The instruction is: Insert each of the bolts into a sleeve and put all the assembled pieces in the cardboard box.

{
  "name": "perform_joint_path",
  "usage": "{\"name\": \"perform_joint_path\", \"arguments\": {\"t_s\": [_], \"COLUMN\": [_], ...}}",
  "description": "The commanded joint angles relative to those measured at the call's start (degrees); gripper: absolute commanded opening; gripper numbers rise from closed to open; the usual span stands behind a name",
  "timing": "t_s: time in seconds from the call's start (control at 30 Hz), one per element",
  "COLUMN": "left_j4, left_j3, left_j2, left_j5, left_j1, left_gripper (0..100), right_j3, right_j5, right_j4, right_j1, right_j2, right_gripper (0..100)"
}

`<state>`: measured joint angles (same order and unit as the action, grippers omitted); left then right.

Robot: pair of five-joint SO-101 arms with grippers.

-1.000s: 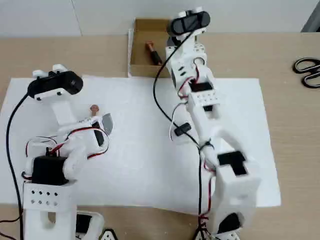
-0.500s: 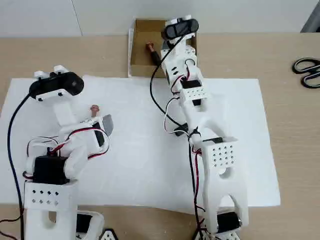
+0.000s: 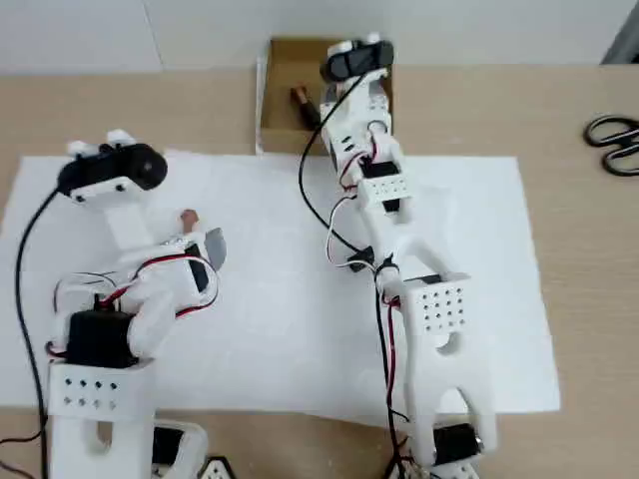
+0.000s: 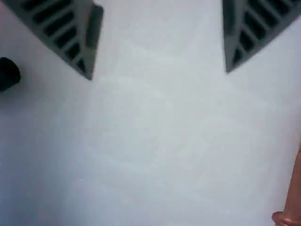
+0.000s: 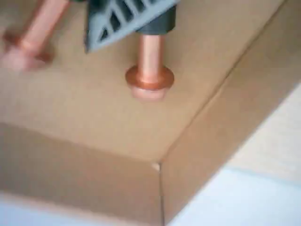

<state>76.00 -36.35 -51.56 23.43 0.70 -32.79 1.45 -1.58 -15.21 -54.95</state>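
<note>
Right hand (image 5: 141, 21) advanced, bolt (image 5: 150, 66) gripped inside cardboard box (image 5: 211, 122).

Sheet (image 3: 270, 329) on tabletop (image 3: 559, 110); arm bases at sheet's near edge. Cardboard box (image 3: 268, 100) on tabletop just behind sheet's far edge, near middle. Scissors (image 3: 614, 140) far right on tabletop, well apart from sheet. Loose bolt (image 3: 189, 217) on sheet's left part, just beside left pincer (image 4: 158, 70), outside its spread fingers. Right pincer (image 5: 141, 19) inside box, gripping slanted piece (image 5: 149, 70), head toward box's far side. Lying piece (image 3: 305, 105) in box, beside slanted piece, toward left wall.
</note>
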Motion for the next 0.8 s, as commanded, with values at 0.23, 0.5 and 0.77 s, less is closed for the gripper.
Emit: {"name": "perform_joint_path", "arguments": {"t_s": [0.23,0.5,0.77], "left_j4": [-1.23,-1.23,-1.14], "left_j3": [0.31,0.31,0.31], "left_j2": [-0.97,-0.97,-0.97], "left_j5": [-0.62,-0.62,-0.62], "left_j1": [0.18,0.26,-0.09], "left_gripper": [17,17,17], "right_j3": [-2.81,-2.73,-2.73], "right_j5": [0.26,0.26,0.62], "right_j4": [-7.08,-30.81,-55.78], "right_j1": [0.40,2.24,3.38], "right_j2": [9.27,25.71,38.73], "right_gripper": [22.3,22.3,22.3]}}
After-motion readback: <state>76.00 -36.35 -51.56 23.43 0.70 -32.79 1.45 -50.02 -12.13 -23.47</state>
